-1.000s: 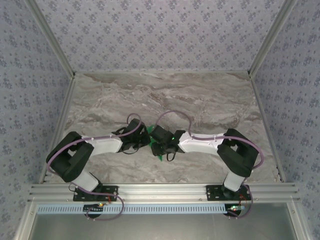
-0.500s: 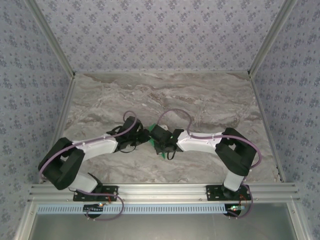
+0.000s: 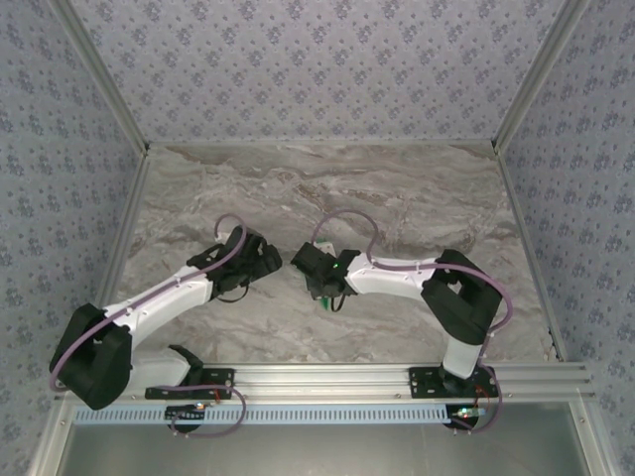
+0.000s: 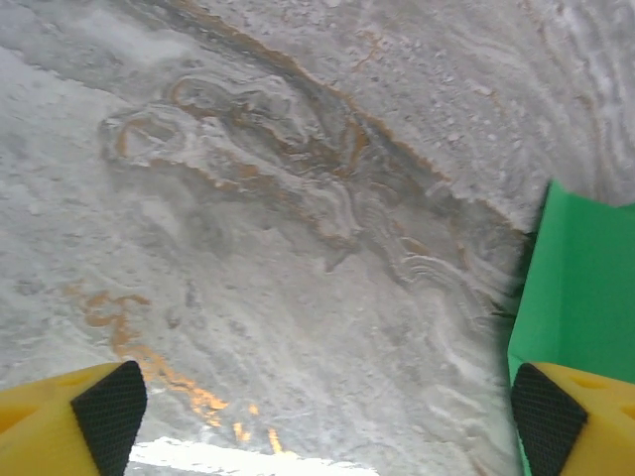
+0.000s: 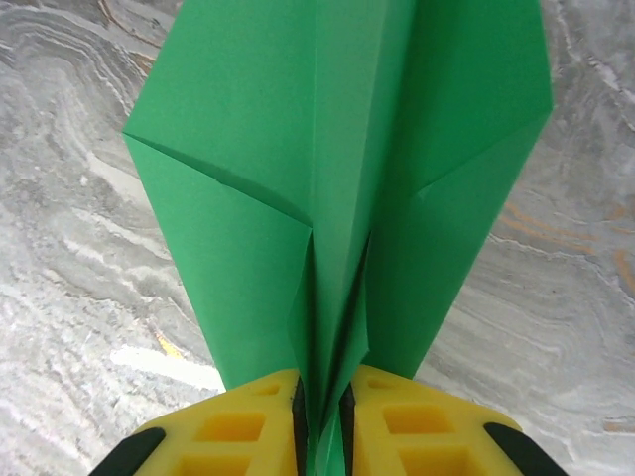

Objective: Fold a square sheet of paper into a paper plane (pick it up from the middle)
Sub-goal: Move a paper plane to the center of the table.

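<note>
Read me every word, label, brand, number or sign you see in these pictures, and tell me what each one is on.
No text can be read anywhere.
The paper plane is plain green with creases only.
The table bears only marble veining.
The wallpaper carries a small flower pattern and no letters.

- This is looking like a robotics lab's test cell rather than a home or shop.
- Two robot arms, the left arm [image 3: 164,293] and the right arm [image 3: 392,281], are sitting bolted side by side on an aluminium rail [image 3: 317,375].
- Slanted aluminium posts [image 3: 101,71] are framing the booth.
- Patterned wallpaper panels [image 3: 317,69] are closing it in on three sides.
- A marble-patterned tabletop [image 3: 417,198] is serving as the work surface.
- Purple cables [image 3: 345,214] are looping along the arms.
</note>
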`<state>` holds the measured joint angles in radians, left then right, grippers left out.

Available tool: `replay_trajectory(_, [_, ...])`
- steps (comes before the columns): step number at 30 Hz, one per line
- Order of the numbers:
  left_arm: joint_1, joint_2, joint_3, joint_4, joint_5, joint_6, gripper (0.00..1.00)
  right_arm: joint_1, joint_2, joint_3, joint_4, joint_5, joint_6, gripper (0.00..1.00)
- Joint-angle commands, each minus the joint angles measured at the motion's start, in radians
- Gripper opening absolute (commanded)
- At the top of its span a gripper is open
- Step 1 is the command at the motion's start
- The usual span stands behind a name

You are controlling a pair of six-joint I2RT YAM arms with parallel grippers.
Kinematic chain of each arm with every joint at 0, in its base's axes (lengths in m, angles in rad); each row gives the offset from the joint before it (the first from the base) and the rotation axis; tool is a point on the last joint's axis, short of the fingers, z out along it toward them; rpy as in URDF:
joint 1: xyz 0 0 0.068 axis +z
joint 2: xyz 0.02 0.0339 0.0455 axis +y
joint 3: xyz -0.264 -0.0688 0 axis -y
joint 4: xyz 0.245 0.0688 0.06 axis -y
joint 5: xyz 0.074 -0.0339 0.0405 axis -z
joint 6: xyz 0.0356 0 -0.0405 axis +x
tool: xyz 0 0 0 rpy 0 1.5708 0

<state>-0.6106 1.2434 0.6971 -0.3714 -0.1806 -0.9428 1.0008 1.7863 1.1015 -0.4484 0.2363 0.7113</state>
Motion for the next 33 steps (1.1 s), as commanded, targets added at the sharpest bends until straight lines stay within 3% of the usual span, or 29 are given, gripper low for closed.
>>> replay_trajectory(1, [0.002,-0.013,0.014,-0.052,-0.03,0.007,0.99,-0.007,0.034,0.029,-0.039,0.016,0.016,0.22])
replay_trajectory(13, [0.004,0.002,0.015,-0.054,-0.03,0.012,0.99,-0.017,0.109,0.038,-0.054,0.016,0.08,0.24])
replay_trajectory(19, [0.006,0.004,0.013,-0.062,-0.031,0.015,0.99,-0.032,0.138,0.055,-0.072,0.028,0.107,0.15])
replay_trajectory(25, [0.006,0.004,0.012,-0.063,-0.032,0.016,0.99,-0.117,0.082,0.138,-0.056,0.051,0.025,0.13])
replay_trajectory(33, [0.006,0.004,0.019,-0.076,-0.031,0.034,0.99,-0.235,0.203,0.27,-0.042,-0.002,-0.11,0.12])
